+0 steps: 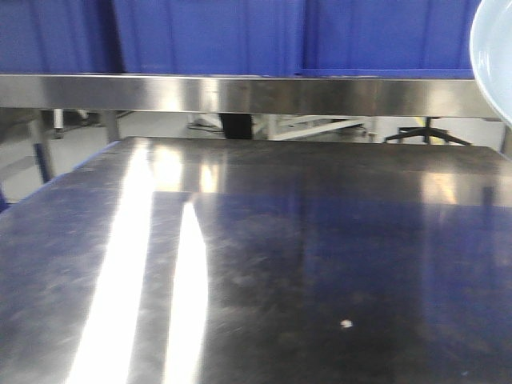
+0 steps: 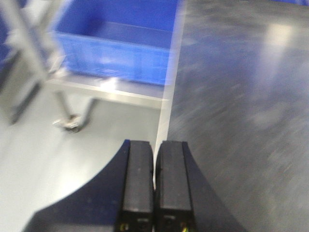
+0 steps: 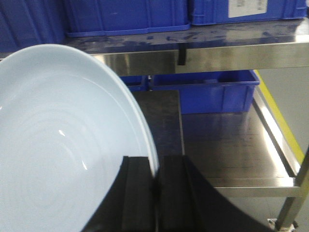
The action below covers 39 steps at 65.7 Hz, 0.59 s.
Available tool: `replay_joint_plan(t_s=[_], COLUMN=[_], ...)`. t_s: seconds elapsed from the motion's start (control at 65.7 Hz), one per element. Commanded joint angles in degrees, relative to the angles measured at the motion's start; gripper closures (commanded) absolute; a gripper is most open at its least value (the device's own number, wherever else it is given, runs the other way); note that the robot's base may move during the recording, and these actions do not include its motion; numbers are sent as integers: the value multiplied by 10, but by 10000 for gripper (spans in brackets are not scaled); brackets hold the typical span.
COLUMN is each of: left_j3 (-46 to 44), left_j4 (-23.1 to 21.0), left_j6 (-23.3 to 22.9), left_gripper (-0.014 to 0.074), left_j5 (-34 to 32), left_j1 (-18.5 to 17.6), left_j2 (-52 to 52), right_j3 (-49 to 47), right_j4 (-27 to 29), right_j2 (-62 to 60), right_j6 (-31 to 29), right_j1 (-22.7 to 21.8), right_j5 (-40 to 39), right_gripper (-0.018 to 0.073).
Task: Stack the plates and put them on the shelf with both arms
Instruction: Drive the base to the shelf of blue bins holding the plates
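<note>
A pale bluish-white plate [image 3: 58, 145] fills the left of the right wrist view, held up off the table and tilted. My right gripper [image 3: 156, 166] is shut on its rim, one finger inside the dish and one behind it. A sliver of the same plate [image 1: 498, 56] shows at the top right edge of the front view, level with the steel shelf [image 1: 240, 94]. My left gripper [image 2: 155, 145] is shut with nothing between its fingers, hovering over the left edge of the steel table [image 2: 241, 96]. Neither gripper shows in the front view.
Blue bins [image 1: 208, 36] stand in a row on the shelf [image 3: 217, 53], close to its front edge. More blue bins [image 3: 212, 94] sit on a lower shelf, and one [image 2: 116, 48] lies below the table's left side. A white speck [image 1: 346, 324] lies on the tabletop [image 1: 280, 256].
</note>
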Motion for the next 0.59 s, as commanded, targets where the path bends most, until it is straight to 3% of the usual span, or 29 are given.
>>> replay_joint_plan(t_s=[0.0, 0.578], left_j3=[-17, -17], left_j4=[1, 1], left_j6=[-5, -5], left_gripper=[514, 514], left_j5=[-43, -43], left_j1=[1, 1], left_j2=[-3, -3], right_j3=[-17, -17], right_j4=[-2, -2], right_j2=[1, 1], right_j6=[-1, -1], right_j1=[-4, -4], right_j5=[-60, -60], right_gripper=[503, 503])
